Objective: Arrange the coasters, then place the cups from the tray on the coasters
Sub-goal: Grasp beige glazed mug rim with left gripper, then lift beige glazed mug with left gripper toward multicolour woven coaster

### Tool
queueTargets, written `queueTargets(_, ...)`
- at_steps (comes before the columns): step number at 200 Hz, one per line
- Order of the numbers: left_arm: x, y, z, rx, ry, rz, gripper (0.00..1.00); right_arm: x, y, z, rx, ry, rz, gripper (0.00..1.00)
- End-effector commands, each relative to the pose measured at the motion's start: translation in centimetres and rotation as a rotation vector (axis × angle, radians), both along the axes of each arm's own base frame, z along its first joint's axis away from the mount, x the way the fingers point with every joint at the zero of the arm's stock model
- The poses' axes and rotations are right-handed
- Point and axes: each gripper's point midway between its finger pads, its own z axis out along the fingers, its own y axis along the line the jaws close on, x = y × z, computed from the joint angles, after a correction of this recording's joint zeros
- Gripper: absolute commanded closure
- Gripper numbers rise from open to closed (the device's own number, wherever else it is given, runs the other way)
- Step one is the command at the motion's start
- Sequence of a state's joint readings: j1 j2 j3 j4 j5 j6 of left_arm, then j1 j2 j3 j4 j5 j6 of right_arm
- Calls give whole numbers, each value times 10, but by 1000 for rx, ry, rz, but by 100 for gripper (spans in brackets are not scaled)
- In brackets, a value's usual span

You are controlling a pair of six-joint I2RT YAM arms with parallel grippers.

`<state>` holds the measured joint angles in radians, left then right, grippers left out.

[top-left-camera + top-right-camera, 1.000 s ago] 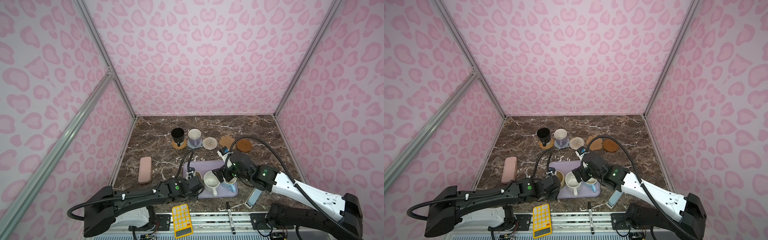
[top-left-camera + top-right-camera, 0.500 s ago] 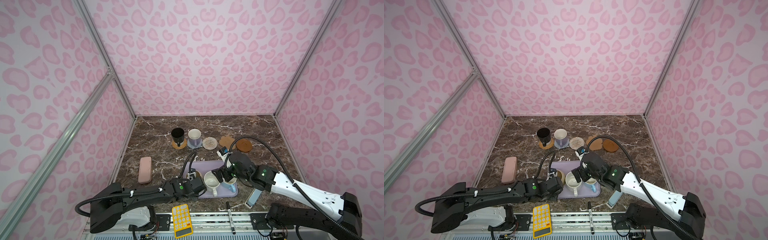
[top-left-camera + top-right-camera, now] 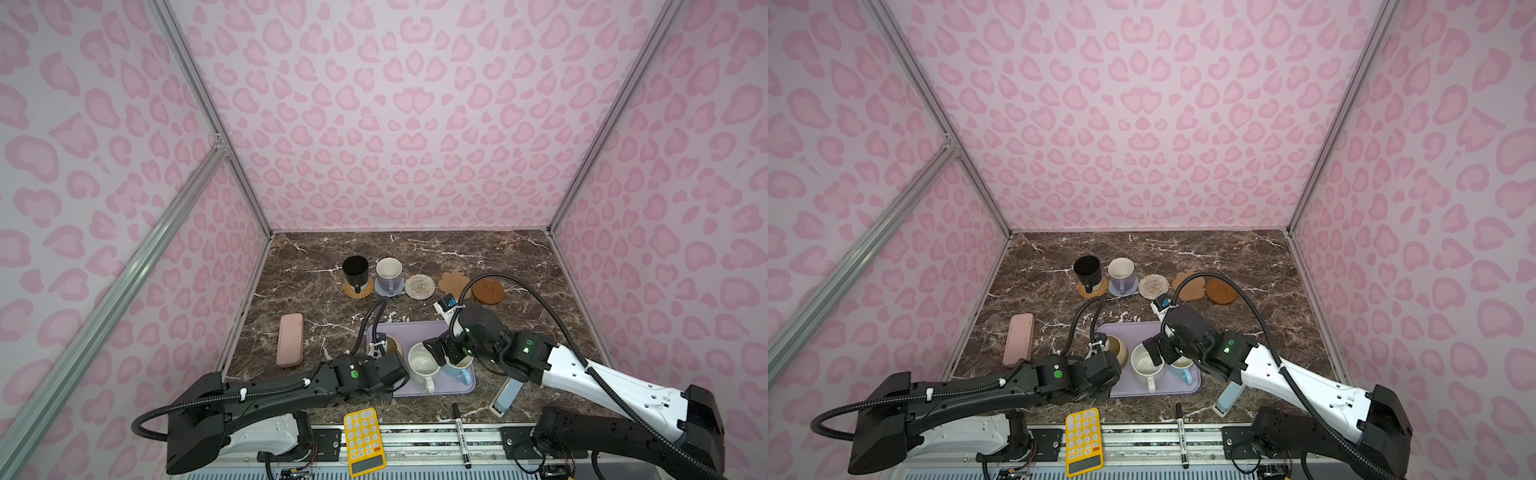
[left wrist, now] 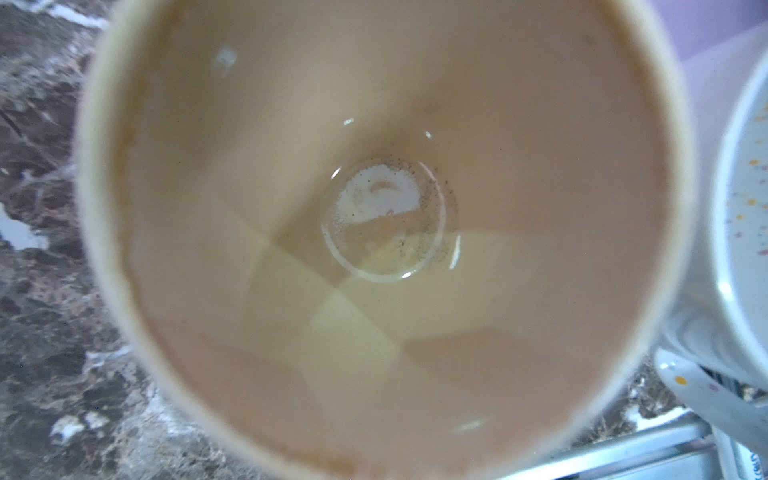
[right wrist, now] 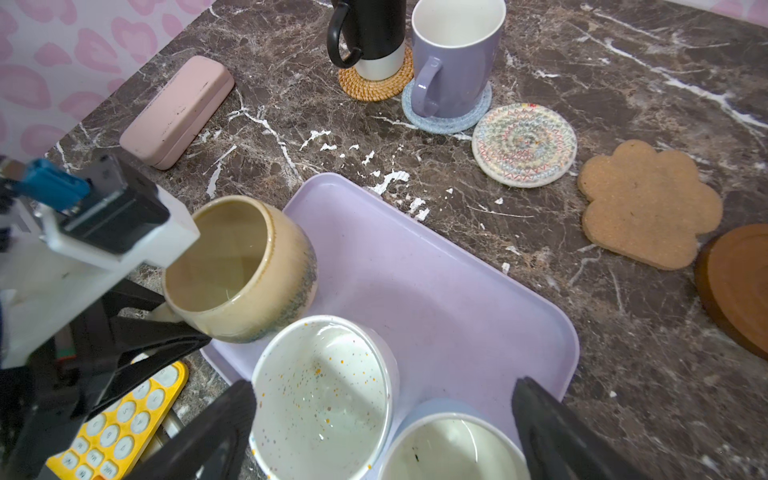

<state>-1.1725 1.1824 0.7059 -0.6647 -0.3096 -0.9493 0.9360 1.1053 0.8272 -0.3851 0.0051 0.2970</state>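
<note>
On the lavender tray stand the beige-yellow cup, the speckled white cup and the light blue cup. My left gripper is shut on the beige-yellow cup at its handle; that cup leans a little and fills the left wrist view. My right gripper hangs open over the speckled cup and the blue cup. At the back, the black cup sits on the orange coaster and the lavender cup on the grey-blue coaster. The cream, flower and wooden coasters are bare.
A pink case lies left of the tray. Along the front edge are a yellow calculator, a black marker and a pale blue oblong thing under the right arm. Pink walls close in three sides.
My left gripper has slid in toward the beige-yellow cup and shut on its handle. The right arm has stayed where it was, still open.
</note>
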Motion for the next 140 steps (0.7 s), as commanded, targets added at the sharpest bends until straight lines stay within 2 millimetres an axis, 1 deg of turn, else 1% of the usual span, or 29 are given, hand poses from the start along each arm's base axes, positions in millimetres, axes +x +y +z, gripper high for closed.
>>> queueTargets(1,19,0,26,-8,-110,44,97,1,14,7,73,-8,22,2)
queueTargets(21,29,0,44,7,-154,48,97,4,21,11,100,-15,29,2)
queueTargets(39,41,-4,62,7,-201,52,97,11,25,18,114,-26,8,2)
queueTargets(71,59,-16,93,-50,-246,32,97,26,25,33,151,-61,-74,2)
queueTargets(94,71,-23,106,-52,-251,16,97,34,25,47,203,-92,-87,2)
queueTargets(115,83,-32,114,-58,-244,5,97,45,19,55,234,-108,-110,2)
queueTargets(138,98,-43,125,-50,-255,-4,97,65,4,57,288,-90,-170,2)
queueTargets(140,99,-44,126,-51,-255,-4,98,67,2,58,294,-88,-175,2)
